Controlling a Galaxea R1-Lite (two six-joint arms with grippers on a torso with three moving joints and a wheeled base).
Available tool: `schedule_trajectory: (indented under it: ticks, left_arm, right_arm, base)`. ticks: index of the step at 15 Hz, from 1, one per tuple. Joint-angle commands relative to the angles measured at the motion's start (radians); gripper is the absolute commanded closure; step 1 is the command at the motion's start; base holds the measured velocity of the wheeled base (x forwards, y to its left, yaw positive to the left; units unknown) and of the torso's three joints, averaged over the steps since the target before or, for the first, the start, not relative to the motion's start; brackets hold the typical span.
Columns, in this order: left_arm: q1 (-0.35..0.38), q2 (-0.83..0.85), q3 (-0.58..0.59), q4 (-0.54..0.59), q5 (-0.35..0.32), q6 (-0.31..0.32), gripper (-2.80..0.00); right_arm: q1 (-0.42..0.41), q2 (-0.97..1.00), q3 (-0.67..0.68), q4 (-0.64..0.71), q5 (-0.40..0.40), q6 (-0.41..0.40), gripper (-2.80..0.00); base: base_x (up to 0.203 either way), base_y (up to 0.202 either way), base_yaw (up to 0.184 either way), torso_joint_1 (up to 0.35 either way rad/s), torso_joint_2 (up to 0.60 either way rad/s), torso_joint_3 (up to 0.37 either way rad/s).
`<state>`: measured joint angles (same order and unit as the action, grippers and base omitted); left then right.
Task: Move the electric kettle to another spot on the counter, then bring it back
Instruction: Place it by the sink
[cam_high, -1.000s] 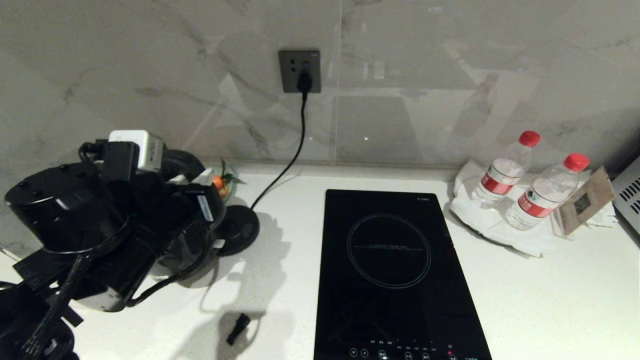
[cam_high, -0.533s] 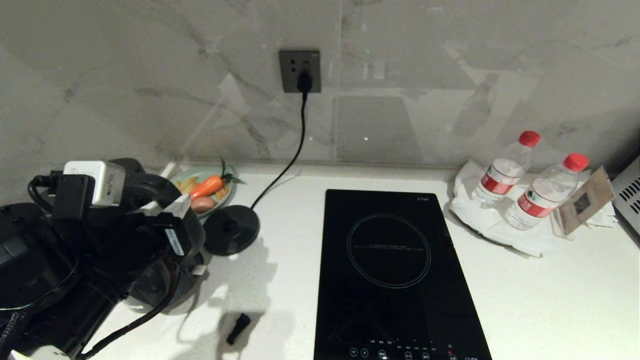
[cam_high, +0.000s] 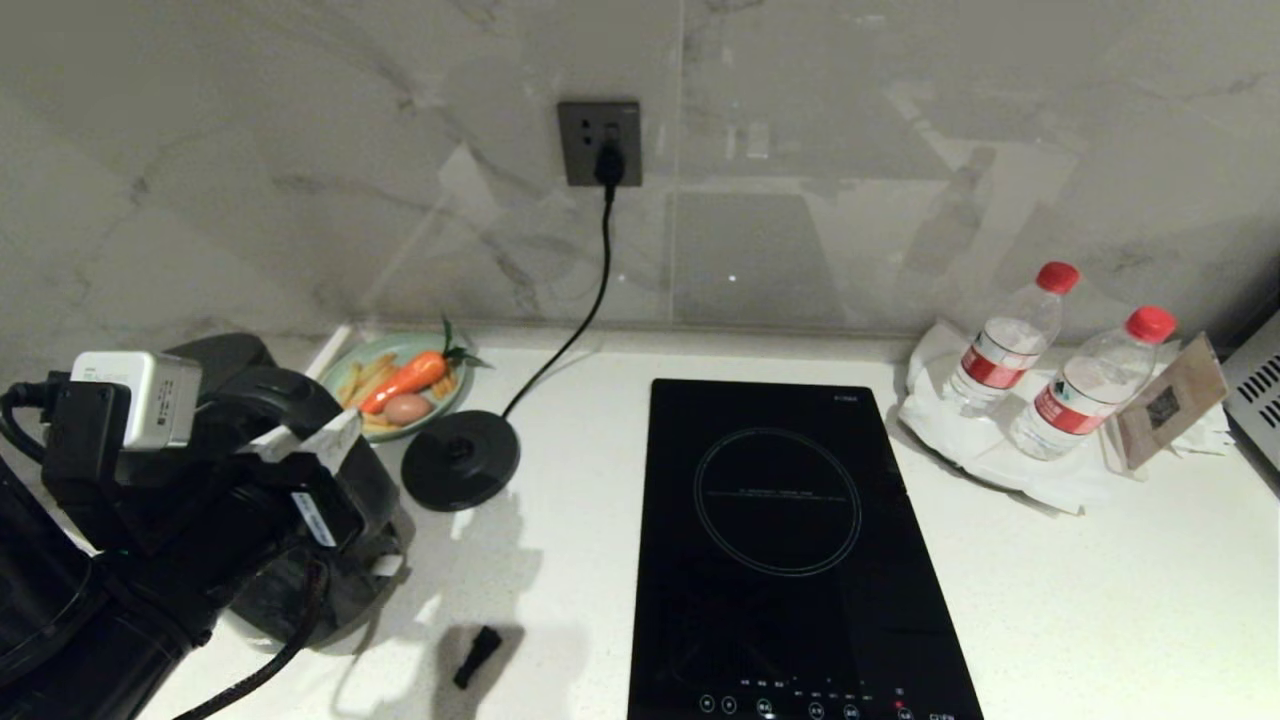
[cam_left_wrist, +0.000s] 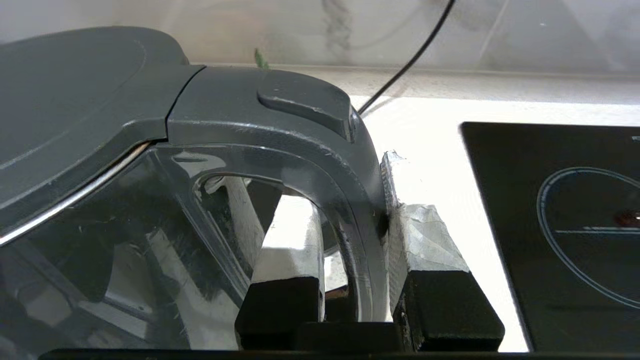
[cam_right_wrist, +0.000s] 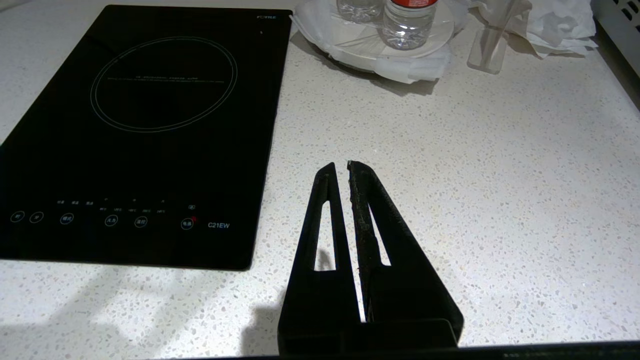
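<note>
Kettle (cam_left_wrist: 125, 200) first: the electric kettle hangs in my left gripper (cam_left_wrist: 350, 240), whose padded fingers (cam_left_wrist: 425, 240) are clamped on either side of its black loop handle (cam_left_wrist: 310, 150), one inside the loop and one outside. In the head view my left arm (cam_high: 180, 500) and the jug now sit at the near left of the counter (cam_high: 1100, 600), and over the last second they have drawn leftward and toward me, away from the round power base (cam_high: 460, 462). That base, with its cord (cam_high: 600, 280) running up to the wall socket (cam_high: 599, 142), is now fully uncovered, and so is the plate of carrot and egg (cam_high: 400, 385) behind it, which my arm was hiding a moment ago. I judge the outward leg of the move is well under way; whether the jug already rests on the stone I cannot tell. My right gripper (cam_right_wrist: 347, 167) is parked over bare counter to the right of the hob (cam_high: 790, 540), its fingers pressed together on nothing.
</note>
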<state>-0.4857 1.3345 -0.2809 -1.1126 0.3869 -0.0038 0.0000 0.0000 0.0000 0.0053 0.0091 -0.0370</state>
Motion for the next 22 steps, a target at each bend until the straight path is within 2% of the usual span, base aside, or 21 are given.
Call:
schedule_trajectory:
  ticks: [1,7,22]
  left_arm:
    - [0.001,0.005,0.001,-0.006,0.001,-0.001,0.00]
    - [0.001,0.005,-0.011,-0.006,0.003,-0.001,0.00]
    - [-0.001,0.003,-0.014,-0.006,0.001,0.001,0.00]
  right_arm:
    - [0.000,0.000,0.000,0.001,0.000,0.000,0.00]
    - [0.000,0.000,0.000,0.001,0.000,0.000,0.00]
    - [0.000,0.000,0.000,0.001,0.000,0.000,0.00]
  base:
    - [0.000,0.000,0.000,0.000,0.00,0.000]
    - [0.000,0.000,0.000,0.002,0.00,0.022]
    - [0.000,0.000,0.000,0.002,0.00,0.194]
